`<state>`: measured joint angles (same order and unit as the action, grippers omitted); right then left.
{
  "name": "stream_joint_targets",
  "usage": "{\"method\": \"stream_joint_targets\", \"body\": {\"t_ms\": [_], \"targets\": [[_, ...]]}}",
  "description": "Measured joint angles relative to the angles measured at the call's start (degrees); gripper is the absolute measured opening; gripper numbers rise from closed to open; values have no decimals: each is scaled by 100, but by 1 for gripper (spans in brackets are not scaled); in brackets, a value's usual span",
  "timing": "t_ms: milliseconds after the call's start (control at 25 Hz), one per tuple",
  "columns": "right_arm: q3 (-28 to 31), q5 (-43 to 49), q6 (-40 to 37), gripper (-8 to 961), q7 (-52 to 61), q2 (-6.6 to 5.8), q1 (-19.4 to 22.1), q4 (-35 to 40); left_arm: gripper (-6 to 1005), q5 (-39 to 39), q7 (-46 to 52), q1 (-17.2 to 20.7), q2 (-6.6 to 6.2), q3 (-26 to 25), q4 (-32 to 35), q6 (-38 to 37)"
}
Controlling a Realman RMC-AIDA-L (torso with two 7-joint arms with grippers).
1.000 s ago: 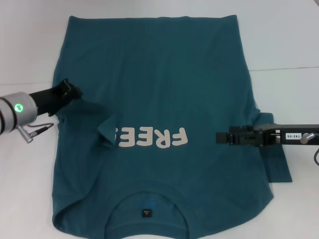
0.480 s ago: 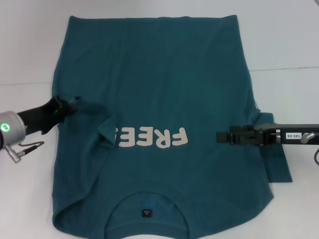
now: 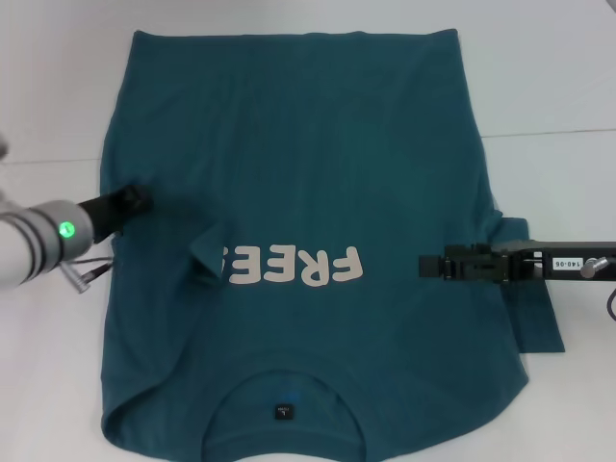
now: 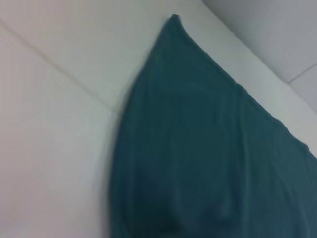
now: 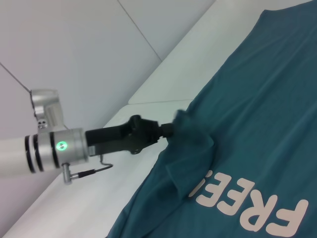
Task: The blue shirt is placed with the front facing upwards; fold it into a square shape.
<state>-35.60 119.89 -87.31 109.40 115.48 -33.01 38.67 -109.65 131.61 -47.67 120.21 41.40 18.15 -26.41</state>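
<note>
The blue shirt [image 3: 308, 164] lies flat on the white table, front up, collar toward me, with the white "FREE" print [image 3: 298, 267] on the chest. Its left sleeve [image 3: 200, 241] is folded in over the end of the print. My left gripper [image 3: 138, 198] is at the shirt's left edge; in the right wrist view it [image 5: 171, 129] is shut on a raised bunch of the shirt's fabric [image 5: 190, 134]. My right gripper [image 3: 424, 265] is low over the shirt's right side, next to the print. The left wrist view shows only the shirt's hem corner [image 4: 208, 148].
The right sleeve [image 3: 534, 313] still sticks out flat under the right arm. The white table [image 3: 549, 77] shows around the shirt, with a seam line [image 3: 549, 133] across it. The collar tag [image 3: 282, 411] is near the front edge.
The left arm has swung lower and nearer to me while its gripper stays at the shirt's left edge, a little lower. The right arm and the folded sleeve have not moved.
</note>
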Motion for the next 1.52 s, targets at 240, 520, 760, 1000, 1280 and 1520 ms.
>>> {"method": "stream_joint_targets", "body": {"t_ms": [240, 520, 760, 1000, 1280, 1520], "targets": [[0, 0, 4, 810, -4, 1, 11, 0, 24, 102, -498, -205, 205, -60, 292, 31], [9, -1, -31, 808, 8, -5, 44, 0, 23, 105, -164, 287, 5, -7, 567, -1329], [9, 0, -58, 806, 9, -2, 13, 0, 22, 51, 484, 744, -279, 305, 563, -2321], [-6, 0, -65, 804, -4, 9, 15, 0, 22, -108, 626, 908, -270, 508, 571, -2359], [-7, 0, -75, 802, -27, 16, 117, -3, 21, -319, 631, 773, -172, 526, 545, -2221], [-42, 4, -101, 800, -39, 22, 134, -7, 21, -493, 812, 513, -30, 725, 530, -1882]]}}
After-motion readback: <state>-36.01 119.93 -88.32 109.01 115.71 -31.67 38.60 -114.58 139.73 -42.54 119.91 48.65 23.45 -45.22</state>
